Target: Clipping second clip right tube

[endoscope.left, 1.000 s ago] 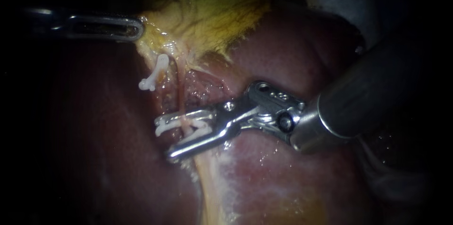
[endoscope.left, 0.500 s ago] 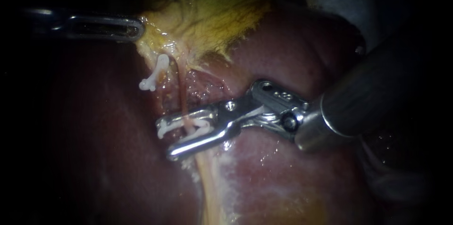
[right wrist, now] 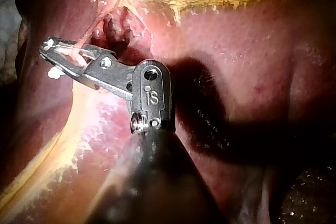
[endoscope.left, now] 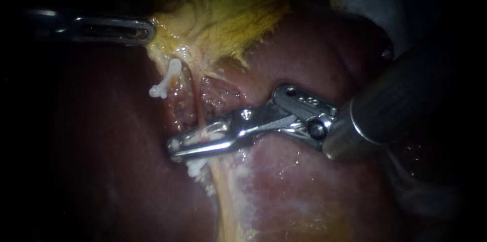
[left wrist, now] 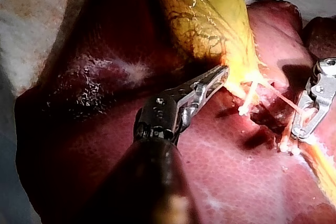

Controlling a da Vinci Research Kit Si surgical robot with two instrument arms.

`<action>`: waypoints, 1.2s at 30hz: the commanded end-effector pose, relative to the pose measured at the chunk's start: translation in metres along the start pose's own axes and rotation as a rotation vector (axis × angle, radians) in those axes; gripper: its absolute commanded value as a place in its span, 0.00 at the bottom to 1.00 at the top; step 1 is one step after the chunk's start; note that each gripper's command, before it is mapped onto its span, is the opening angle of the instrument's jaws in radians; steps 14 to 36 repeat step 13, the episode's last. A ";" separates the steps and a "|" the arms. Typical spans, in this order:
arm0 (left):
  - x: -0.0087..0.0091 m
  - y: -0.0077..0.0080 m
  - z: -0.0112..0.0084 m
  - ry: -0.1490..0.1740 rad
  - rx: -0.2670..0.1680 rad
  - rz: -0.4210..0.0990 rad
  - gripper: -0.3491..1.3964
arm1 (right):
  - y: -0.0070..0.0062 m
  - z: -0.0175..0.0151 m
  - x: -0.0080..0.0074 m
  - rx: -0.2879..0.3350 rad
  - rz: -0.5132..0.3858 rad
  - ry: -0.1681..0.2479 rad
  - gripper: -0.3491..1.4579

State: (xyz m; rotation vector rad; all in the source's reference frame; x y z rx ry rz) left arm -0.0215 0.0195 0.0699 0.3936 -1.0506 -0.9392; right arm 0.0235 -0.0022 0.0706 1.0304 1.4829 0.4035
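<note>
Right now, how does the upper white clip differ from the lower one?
The upper clip sits untouched near the gallbladder, fully exposed and slanted. The lower clip is squeezed in the claw of the right instrument across a thin tube, mostly hidden by metal. Both are white.

Glossy wet liver (endoscope.left: pixel 324 69), white plastic clip (endoscope.left: pixel 194 165)

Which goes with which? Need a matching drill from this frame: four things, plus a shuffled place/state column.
Things:
1. left instrument
2. right instrument
3. upper clip
4. gallbladder

Place or state:
A. yellow, veined
B. closed on a second clip across the thin tube
C. white, free of both instruments
D. gripping the gallbladder's edge

Pairs: 1-D, 2-B, 3-C, 4-A.
</note>
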 end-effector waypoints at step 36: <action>0.0000 0.0000 0.0000 0.000 0.000 0.000 0.00 | 0.0004 -0.0003 -0.0001 -0.008 0.000 -0.018 0.00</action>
